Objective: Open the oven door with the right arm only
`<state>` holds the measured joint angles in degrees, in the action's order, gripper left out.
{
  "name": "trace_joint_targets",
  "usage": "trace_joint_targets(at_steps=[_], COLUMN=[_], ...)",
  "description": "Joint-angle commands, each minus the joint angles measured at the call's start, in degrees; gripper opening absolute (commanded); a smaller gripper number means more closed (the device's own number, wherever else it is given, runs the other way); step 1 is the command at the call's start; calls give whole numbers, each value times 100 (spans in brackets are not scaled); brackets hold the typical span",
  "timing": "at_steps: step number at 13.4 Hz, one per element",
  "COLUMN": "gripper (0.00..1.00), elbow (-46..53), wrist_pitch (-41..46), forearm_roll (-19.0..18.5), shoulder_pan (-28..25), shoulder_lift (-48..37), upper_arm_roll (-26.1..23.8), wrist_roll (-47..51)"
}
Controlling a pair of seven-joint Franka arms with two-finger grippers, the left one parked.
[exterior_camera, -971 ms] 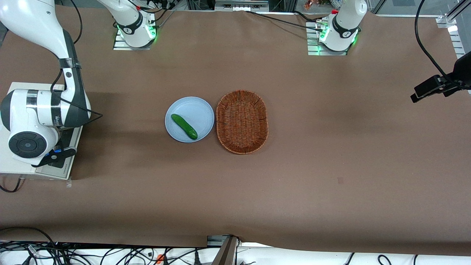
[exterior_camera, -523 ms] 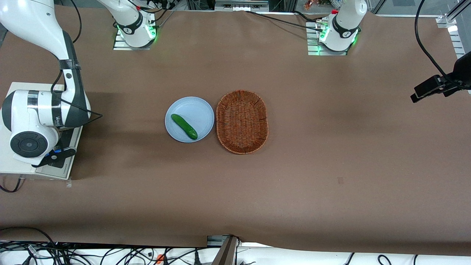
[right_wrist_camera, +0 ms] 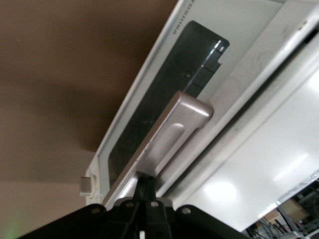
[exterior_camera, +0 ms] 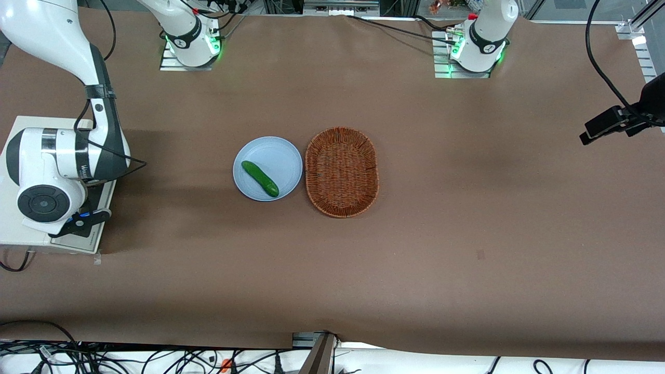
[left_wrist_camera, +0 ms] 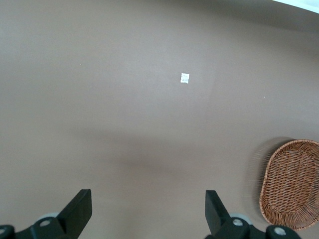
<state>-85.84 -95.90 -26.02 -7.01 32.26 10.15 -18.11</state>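
The cream-white oven [exterior_camera: 13,234] stands at the working arm's end of the table, mostly under the right arm [exterior_camera: 49,166]. Its oven door [exterior_camera: 102,200] shows as a pale frame sticking out toward the table's middle. In the right wrist view the oven door [right_wrist_camera: 149,107] has a dark glass window, and its silver bar handle [right_wrist_camera: 167,139] runs along it, next to the white oven body [right_wrist_camera: 259,164]. My gripper [right_wrist_camera: 146,185] is shut, with its black fingertips pressed together against the handle's near end. From the front, the gripper [exterior_camera: 78,222] hangs low over the door.
A light blue plate [exterior_camera: 283,153] holding a green cucumber [exterior_camera: 260,178] sits mid-table beside a wicker basket [exterior_camera: 341,171]. The basket [left_wrist_camera: 294,191] also shows in the left wrist view. Brown table surface lies between the oven and the plate.
The right arm's wrist has shifted slightly toward the middle of the table, gripper still at the door. Plate, cucumber and basket have not moved.
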Motion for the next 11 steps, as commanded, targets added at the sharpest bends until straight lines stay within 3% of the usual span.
trace_joint_targets(at_steps=[1, 11], gripper=[0, 0], elbow=[-3, -20], wrist_pitch=[-349, -754], forearm_roll=[465, 1010], shoulder_pan=[42, 77], shoulder_lift=[368, 790], upper_arm_roll=[-30, -39], wrist_roll=[45, 220])
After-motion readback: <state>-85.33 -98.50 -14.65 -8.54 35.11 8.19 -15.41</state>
